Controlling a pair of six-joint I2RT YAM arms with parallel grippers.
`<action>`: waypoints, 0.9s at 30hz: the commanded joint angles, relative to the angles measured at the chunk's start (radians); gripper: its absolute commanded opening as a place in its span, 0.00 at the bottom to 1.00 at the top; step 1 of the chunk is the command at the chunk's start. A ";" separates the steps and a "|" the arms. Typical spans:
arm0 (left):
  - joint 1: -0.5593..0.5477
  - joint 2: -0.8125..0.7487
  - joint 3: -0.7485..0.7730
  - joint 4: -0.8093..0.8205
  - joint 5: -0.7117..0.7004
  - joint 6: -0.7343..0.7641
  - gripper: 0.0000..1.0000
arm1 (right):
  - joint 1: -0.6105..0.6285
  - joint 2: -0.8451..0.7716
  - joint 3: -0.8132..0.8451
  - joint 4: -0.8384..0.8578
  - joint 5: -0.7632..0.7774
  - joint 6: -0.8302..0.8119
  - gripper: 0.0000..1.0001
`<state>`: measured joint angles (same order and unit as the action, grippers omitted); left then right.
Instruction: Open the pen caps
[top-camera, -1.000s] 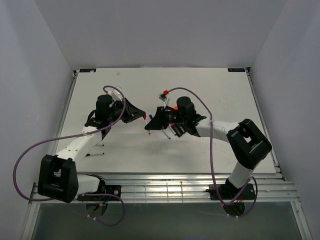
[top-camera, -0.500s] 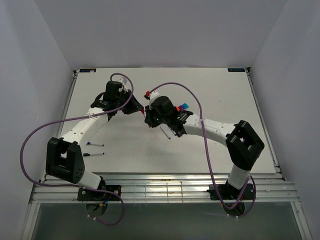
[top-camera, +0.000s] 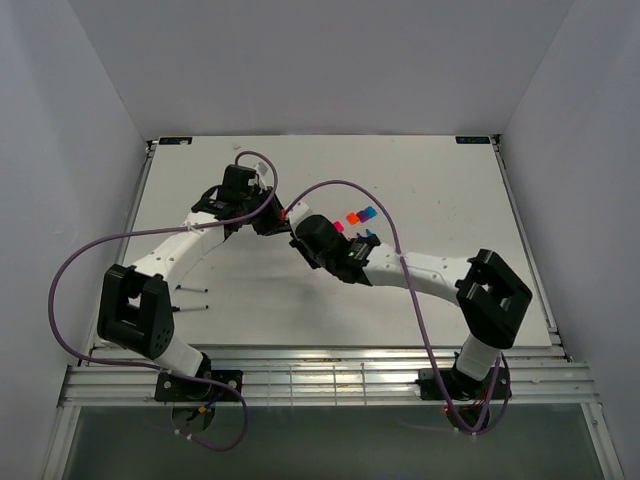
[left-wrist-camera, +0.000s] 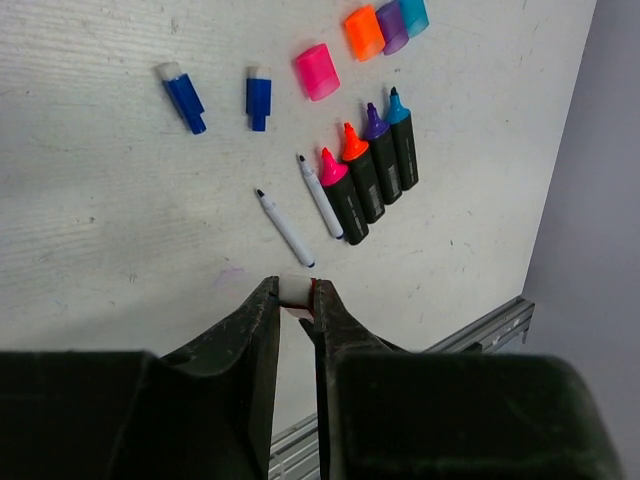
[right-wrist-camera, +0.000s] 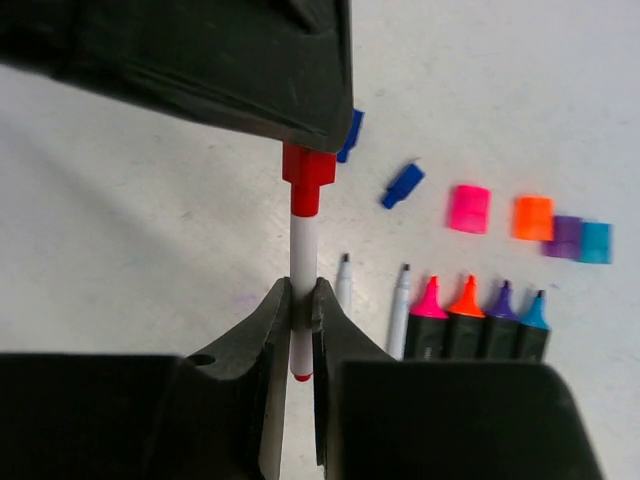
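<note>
My right gripper (right-wrist-camera: 302, 300) is shut on a thin white pen (right-wrist-camera: 302, 250) and holds it upright above the table. The pen's red cap (right-wrist-camera: 307, 172) is on, and my left gripper (left-wrist-camera: 296, 295) is shut on that cap, seen end-on in the left wrist view. In the top view the two grippers meet at the red cap (top-camera: 284, 213). Loose caps lie on the table: two blue (left-wrist-camera: 185, 95), pink (left-wrist-camera: 317, 71), orange (left-wrist-camera: 363, 31), purple (left-wrist-camera: 391, 25) and cyan (left-wrist-camera: 413, 15).
Several uncapped black markers (left-wrist-camera: 365, 180) lie side by side below the caps, with two uncapped thin white pens (left-wrist-camera: 285, 228) beside them. Two more thin pens (top-camera: 190, 298) lie at the front left. A metal rail (top-camera: 330, 375) runs along the near edge.
Both arms have come down a little and the grippers have stayed close together. The left gripper is still closed on the red cap of the pen held by the right.
</note>
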<state>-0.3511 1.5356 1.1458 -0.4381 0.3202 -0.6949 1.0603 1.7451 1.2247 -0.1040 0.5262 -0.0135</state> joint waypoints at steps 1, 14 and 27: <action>0.015 -0.040 -0.001 -0.009 -0.017 0.038 0.00 | -0.106 -0.156 -0.062 0.044 -0.362 0.145 0.08; 0.064 -0.235 -0.238 0.446 0.278 -0.015 0.00 | -0.479 0.057 -0.522 1.970 -1.565 1.694 0.08; 0.116 0.030 0.089 -0.103 -0.046 0.009 0.00 | -0.188 -0.242 -0.147 -0.116 -0.282 0.238 0.08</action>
<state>-0.2916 1.4990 1.1931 -0.4187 0.4953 -0.7296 0.7349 1.5322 0.9516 0.3195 -0.3367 0.6312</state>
